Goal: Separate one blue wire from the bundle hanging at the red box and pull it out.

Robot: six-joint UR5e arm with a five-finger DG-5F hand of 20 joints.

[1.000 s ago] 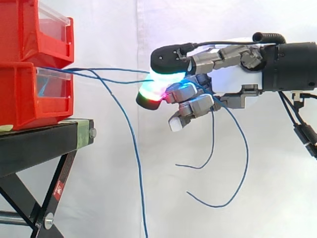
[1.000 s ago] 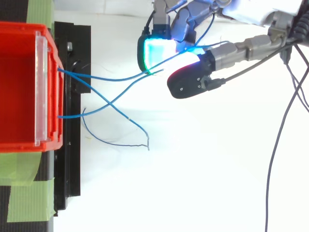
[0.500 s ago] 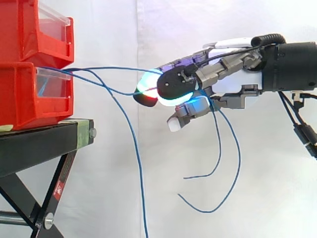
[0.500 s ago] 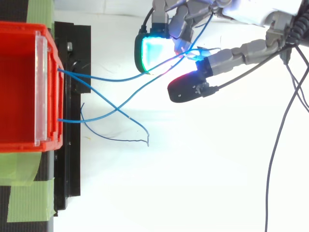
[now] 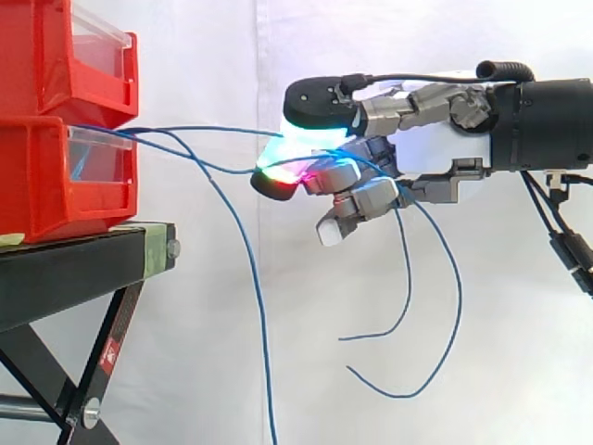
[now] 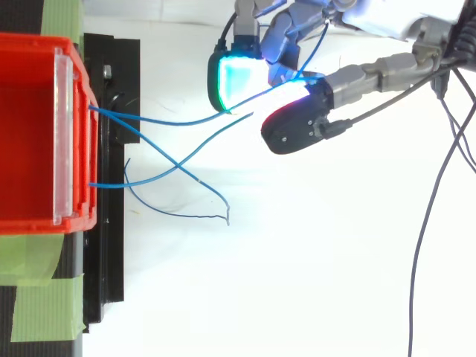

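Hand (image 5: 435, 130) pinching blue wire (image 5: 213, 128) again, thumb back down on it.
Wire runs level, left to right, from red bin (image 5: 65, 176) to the hand; loose tail hangs beneath.

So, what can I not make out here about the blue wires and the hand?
1. Both views: whether the fingers of the hand pinch one or two blue wires; the glowing pads cover the contact.
2. Both views: where the wires are fixed inside the red box; its front wall hides that.
3. Side view: the lower end of the long hanging wire; the bottom edge cuts it off.
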